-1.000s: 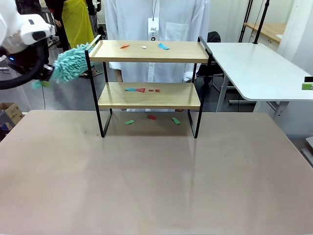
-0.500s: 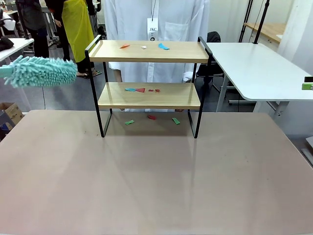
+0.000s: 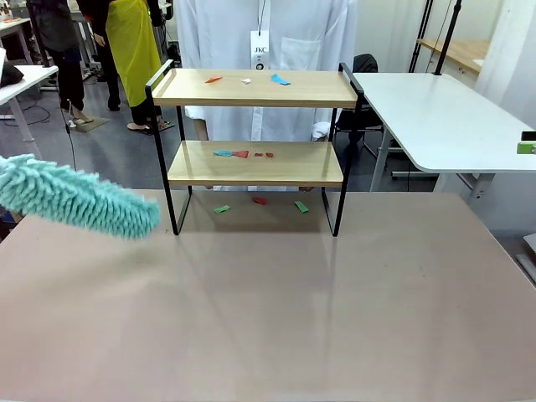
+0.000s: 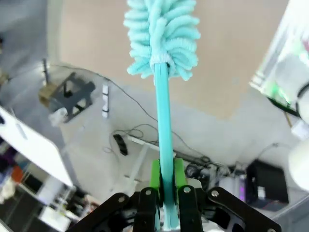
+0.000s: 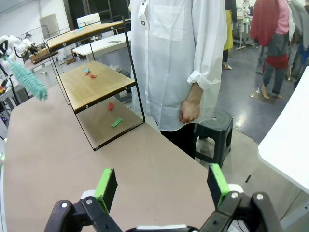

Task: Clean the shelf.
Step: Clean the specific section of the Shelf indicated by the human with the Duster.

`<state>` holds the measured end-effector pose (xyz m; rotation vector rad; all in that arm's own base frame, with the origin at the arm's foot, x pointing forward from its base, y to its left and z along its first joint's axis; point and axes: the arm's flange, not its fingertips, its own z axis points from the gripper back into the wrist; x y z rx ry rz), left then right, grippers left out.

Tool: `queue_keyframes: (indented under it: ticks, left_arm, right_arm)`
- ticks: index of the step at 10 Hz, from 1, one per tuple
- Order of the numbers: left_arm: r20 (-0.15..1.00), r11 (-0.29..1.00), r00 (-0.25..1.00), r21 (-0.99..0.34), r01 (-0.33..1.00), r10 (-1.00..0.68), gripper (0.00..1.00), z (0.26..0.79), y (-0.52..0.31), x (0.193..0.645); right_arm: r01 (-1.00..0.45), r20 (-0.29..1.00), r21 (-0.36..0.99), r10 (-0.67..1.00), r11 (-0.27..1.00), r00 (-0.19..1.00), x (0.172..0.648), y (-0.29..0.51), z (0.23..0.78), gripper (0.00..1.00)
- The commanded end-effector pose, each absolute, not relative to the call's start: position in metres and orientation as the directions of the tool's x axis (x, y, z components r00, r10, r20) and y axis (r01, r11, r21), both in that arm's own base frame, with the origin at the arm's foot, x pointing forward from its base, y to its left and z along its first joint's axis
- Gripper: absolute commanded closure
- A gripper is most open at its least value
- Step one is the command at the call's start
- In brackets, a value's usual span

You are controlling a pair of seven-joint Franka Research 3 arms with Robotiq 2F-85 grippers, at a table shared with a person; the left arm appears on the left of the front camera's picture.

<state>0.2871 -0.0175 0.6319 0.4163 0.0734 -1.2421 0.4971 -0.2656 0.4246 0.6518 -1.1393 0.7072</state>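
The shelf stands at the far middle of the table, just in front of a person in a white coat. It is a two-tier rack: two light wooden boards in a thin black metal frame with raised side rails. Small coloured paper scraps lie on the top board, on the lower board and on the table beneath it. The left pincer is pinching the handle of a fluffy teal duster, whose tilted head hangs left of the shelf, its tip near the left legs. The right pincer is spread wide and holds nothing.
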Motion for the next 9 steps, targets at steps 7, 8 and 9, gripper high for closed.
queue_keyframes:
  ticks: [7, 8, 9]
  left_arm:
    - [-0.338, 0.026, 0.081, 0.164, 0.986, -0.938, 0.87, 0.637, -0.035, 0.254]
    - [-0.338, 0.026, 0.081, 0.164, 0.986, -0.938, 0.87, 0.637, -0.035, 0.254]
    - [-0.338, 0.026, 0.081, 0.164, 0.986, -0.938, 0.87, 0.637, -0.035, 0.254]
  right_arm:
    - [-0.782, 0.954, 0.097, 0.168, 0.616, 0.250, 0.497, -0.264, 0.427, 0.00]
    - [-0.782, 0.954, 0.097, 0.168, 0.616, 0.250, 0.497, -0.264, 0.427, 0.00]
    - [-0.782, 0.954, 0.097, 0.168, 0.616, 0.250, 0.497, -0.264, 0.427, 0.00]
